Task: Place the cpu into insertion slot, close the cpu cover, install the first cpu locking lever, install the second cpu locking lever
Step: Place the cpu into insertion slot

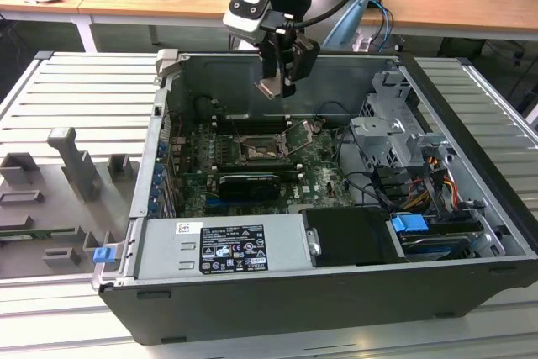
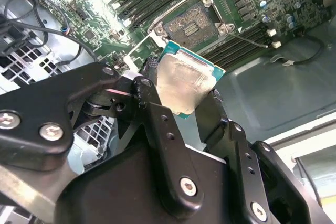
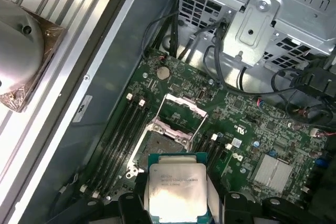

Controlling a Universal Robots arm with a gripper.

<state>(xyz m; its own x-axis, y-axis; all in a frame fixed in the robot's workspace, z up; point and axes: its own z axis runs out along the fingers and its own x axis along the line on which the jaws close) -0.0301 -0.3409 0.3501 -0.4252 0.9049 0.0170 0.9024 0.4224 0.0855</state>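
Exterior view, upper centre: gripper (image 1: 277, 81) jaws spread wide around the square cpu (image 1: 271, 87), gripping opposite edges, metal face toward the wrist, slightly tilted, above the open insertion slot (image 1: 255, 150).

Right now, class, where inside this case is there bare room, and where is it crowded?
Free: the open insertion slot, between memory slots and the raised cpu cover; the bare grey case wall beside the board. Crowded: cables by the metal drive cage. The hand holds the cpu above the board.
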